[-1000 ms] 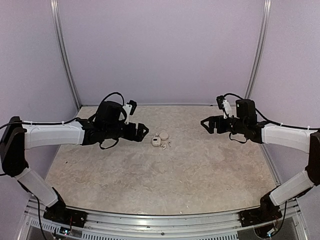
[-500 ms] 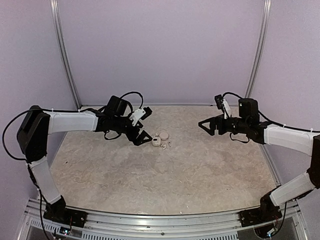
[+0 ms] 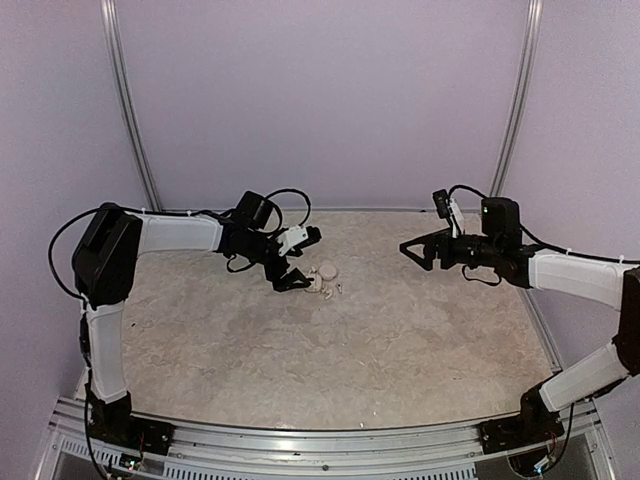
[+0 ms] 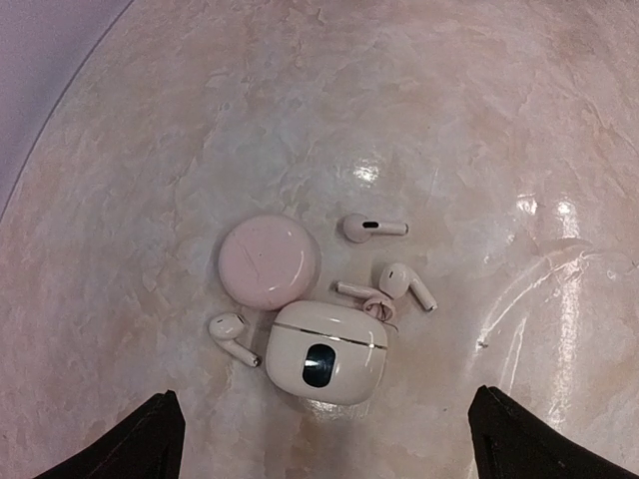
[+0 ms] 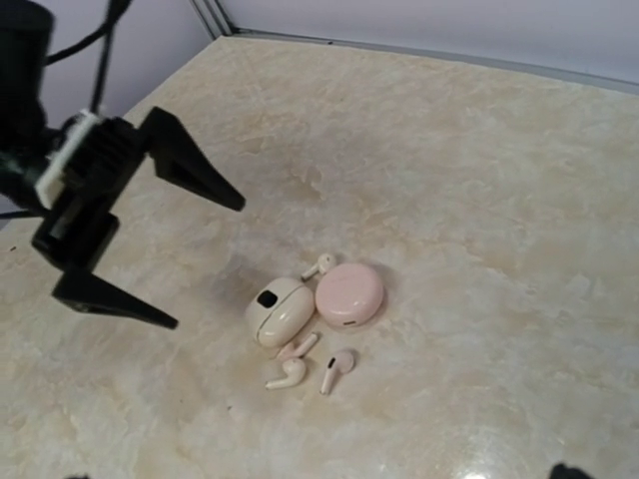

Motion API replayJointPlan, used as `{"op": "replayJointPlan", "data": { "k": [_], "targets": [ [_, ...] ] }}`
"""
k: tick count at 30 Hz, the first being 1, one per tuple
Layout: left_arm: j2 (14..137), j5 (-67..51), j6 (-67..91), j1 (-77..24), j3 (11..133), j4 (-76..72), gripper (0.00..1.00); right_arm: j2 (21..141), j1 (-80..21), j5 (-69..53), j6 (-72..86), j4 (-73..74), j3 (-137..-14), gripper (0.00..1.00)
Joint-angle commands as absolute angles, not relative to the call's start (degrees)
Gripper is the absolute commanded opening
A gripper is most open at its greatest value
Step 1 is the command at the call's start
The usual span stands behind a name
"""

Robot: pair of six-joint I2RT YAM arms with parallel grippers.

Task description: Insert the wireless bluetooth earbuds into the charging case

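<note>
The case (image 4: 327, 351) is found just ahead of the left claw (image 3: 300, 260), centred between its wide-open, empty fingers (image 4: 158, 444); the right claw (image 3: 413, 256), equally open and empty, is positioned well apart.

We see soft, even overhead light; glare patches shine on the table (image 4: 559, 215), and the charging case (image 4: 326, 351) casts only a faint shadow.

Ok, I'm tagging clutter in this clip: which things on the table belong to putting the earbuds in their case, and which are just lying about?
For the job:
- charging case, closed
- four loose earbuds around it; I cannot tell which pair fits this case

Lying about:
- round pink puck, beside the case
</note>
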State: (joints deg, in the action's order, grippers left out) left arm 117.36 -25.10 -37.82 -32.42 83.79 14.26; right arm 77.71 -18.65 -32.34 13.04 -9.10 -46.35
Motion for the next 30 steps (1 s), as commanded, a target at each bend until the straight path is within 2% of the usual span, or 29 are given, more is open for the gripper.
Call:
{"op": "replayJointPlan", "data": {
  "k": [1,25,30],
  "targets": [
    [120.53,-27.35,-42.58,-32.24,86.05,17.4,0.99,79.02,-17.77,-35.31,14.09,-11.81,-44.68,0.99],
    [131.78,-26.83,-45.77,-33.75,95.29,20.71,0.88,81.27,-16.81,-39.55,16.01,-14.97,-42.5,0.99],
    [132.04,-26.91,-45.51,-34.31,95.23,20.51,0.82,81.19,-16.72,-39.84,16.88,-16.27,-41.93,1.0]
  ]
}}
